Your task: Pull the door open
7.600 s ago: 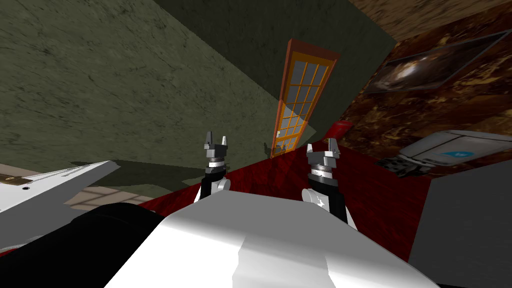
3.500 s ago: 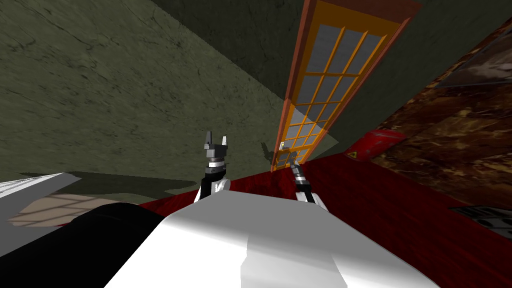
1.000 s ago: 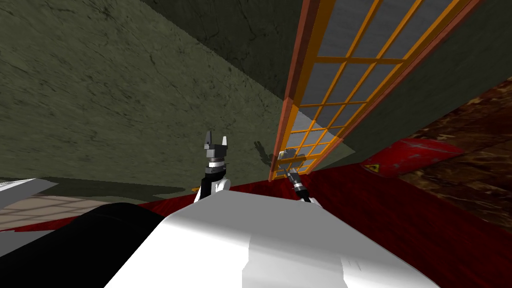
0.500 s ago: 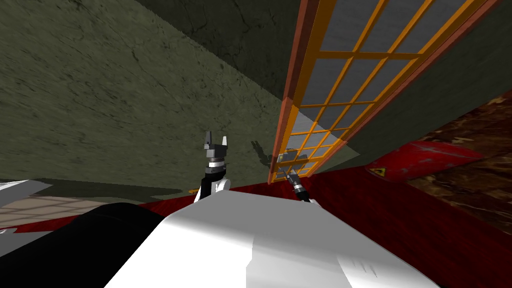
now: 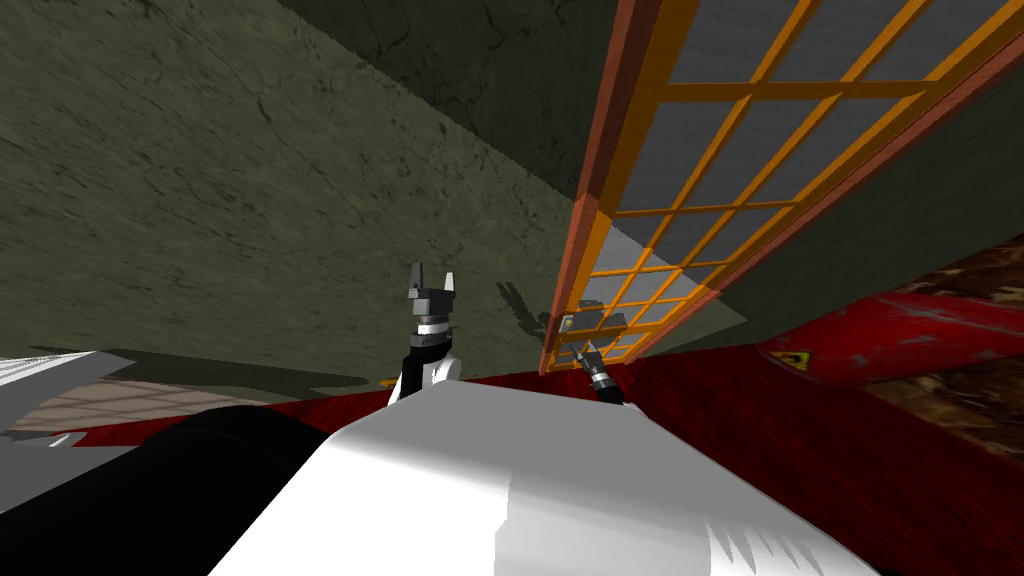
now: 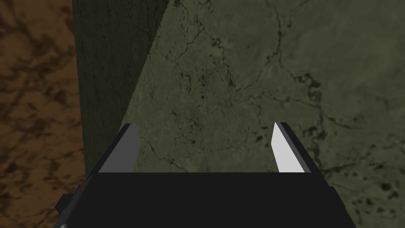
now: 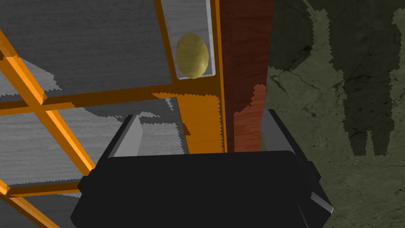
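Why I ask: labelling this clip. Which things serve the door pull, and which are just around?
Job: door, its yellowish knob, right gripper open near the knob.
Just around: left gripper, open at the green wall; red object with warning sign.

The door [image 5: 700, 170] stands ahead and to the right in its frame [image 5: 588, 200], with a wall [image 5: 250, 200] running off to the frame's left and a canister [image 5: 900, 335] low by the floor [image 5: 800, 450] on the door's right. The right pincer [image 7: 201, 114] sits close before the door's frame-side edge, fingers spread, the knob [image 7: 192, 55] just beyond them beside the frame. The left pincer [image 5: 431, 278] points up left of the door, facing the wall, fingers spread.
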Available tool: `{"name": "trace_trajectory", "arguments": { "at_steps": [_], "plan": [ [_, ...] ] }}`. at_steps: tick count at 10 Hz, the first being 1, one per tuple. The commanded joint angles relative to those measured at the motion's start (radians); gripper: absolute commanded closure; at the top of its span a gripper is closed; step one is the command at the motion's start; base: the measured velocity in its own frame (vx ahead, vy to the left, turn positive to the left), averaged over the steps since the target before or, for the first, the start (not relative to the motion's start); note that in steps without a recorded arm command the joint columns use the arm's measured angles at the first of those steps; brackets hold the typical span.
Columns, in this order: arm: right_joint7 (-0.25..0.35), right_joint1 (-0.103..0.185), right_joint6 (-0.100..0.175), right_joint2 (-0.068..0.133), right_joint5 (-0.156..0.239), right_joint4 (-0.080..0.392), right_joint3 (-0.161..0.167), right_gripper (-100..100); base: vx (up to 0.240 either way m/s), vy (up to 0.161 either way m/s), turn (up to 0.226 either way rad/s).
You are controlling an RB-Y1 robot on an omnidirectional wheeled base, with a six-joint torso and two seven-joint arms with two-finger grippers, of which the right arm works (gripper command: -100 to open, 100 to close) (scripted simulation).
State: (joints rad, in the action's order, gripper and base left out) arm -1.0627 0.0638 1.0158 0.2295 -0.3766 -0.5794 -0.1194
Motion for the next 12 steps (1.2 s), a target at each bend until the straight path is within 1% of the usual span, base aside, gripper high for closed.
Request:
{"name": "trace_trajectory", "arguments": {
  "at_steps": [1, 2, 3, 4, 5, 6, 7, 9, 10, 11, 12],
  "plan": [
    [0.007, -0.027, 0.012, 0.014, 0.011, -0.01, -0.015, -100, 0.18, 0.088, 0.13],
    [0.007, -0.027, 0.012, 0.014, 0.011, -0.01, -0.015, -100, 0.127, 0.063, 0.076],
    [0.011, -0.04, 0.035, 0.032, 0.026, 0.009, -0.036, -100, 0.157, 0.07, 0.226],
    [0.011, -0.04, 0.035, 0.032, 0.026, 0.009, -0.036, -100, 0.139, 0.057, 0.109],
    [0.012, -0.044, 0.043, 0.039, 0.032, 0.016, -0.043, -100, 0.091, 0.038, 0.056],
    [0.012, -0.044, 0.043, 0.039, 0.032, 0.016, -0.043, -100, 0.047, 0.017, 0.024],
    [0.015, -0.052, 0.057, 0.051, 0.042, 0.029, -0.056, -100, 0.082, 0.029, 0.145],
    [0.019, -0.065, 0.082, 0.071, 0.058, 0.05, -0.079, -100, 0.179, 0.049, 0.181],
    [0.019, -0.065, 0.082, 0.071, 0.058, 0.05, -0.079, -100, 0.119, 0.009, 0.009],
    [0.013, -0.06, 0.098, 0.069, 0.057, 0.073, -0.076, -100, 0.016, 0.005, -0.032],
    [0.013, -0.06, 0.098, 0.069, 0.057, 0.073, -0.076, 100, -0.015, 0.007, 0.014]
  ]
}}
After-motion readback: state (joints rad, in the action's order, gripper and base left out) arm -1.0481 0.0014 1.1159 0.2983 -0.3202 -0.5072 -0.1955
